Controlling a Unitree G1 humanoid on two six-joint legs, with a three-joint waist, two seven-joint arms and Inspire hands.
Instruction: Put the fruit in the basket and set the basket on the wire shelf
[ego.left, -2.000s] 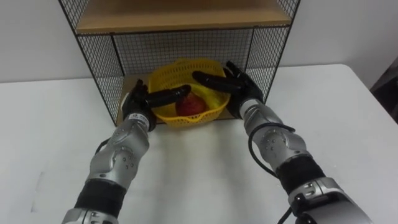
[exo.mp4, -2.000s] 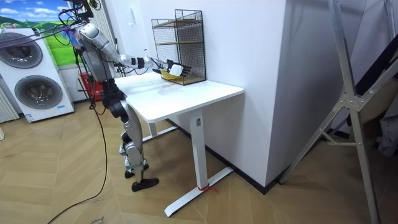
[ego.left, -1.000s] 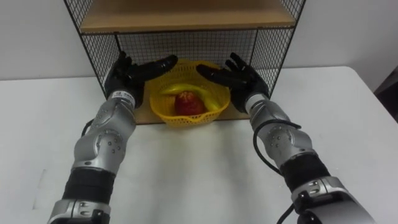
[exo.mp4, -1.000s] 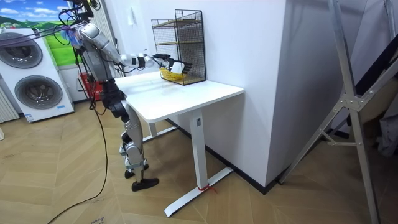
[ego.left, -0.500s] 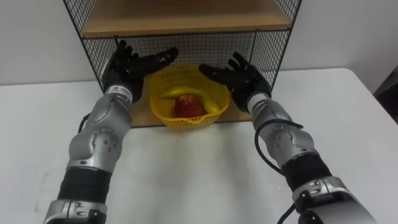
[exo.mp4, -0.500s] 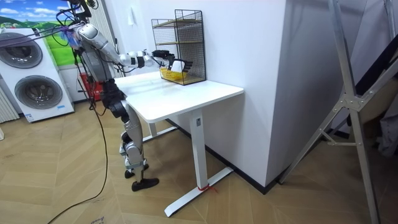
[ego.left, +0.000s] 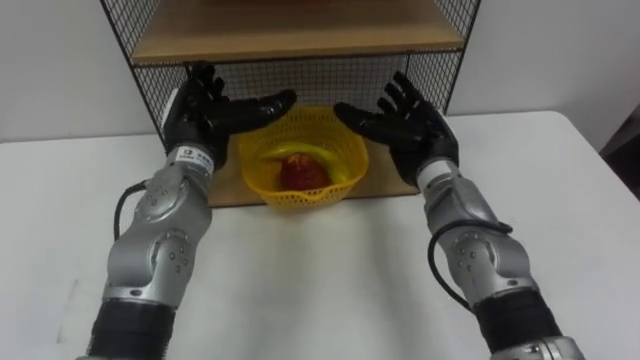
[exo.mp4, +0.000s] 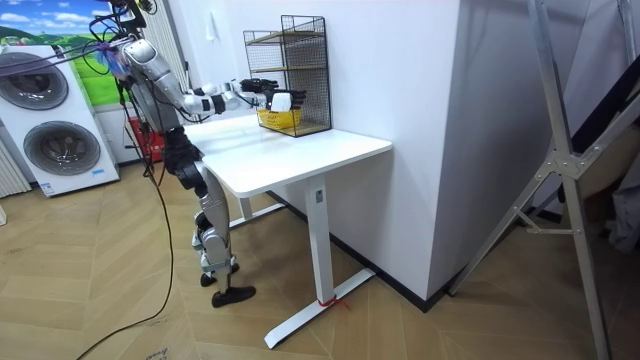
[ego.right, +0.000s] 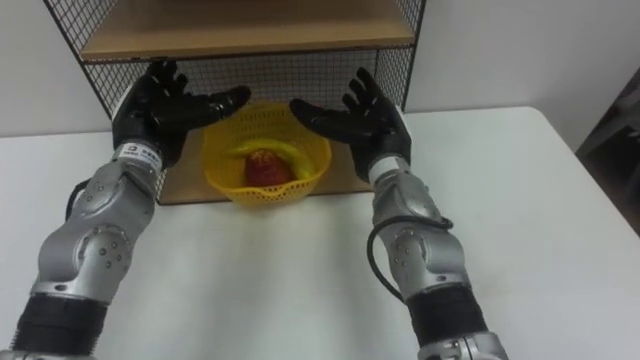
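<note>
With left hand (ego.left: 205, 110) and right hand (ego.left: 405, 130) wide open, empty, flanking the round yellow plastic basket (ego.left: 303, 165), one sloppy swing could snag the black wire-mesh shelf (ego.left: 330, 75).

Left hand (ego.left: 205, 115) and right hand (ego.left: 410, 130) are black, with slim jointed fingers; a white band rings each wrist; behind it come rounded silver-grey forearm shells; a thin dark cable loops beside each; further back, the arms turn black.
</note>
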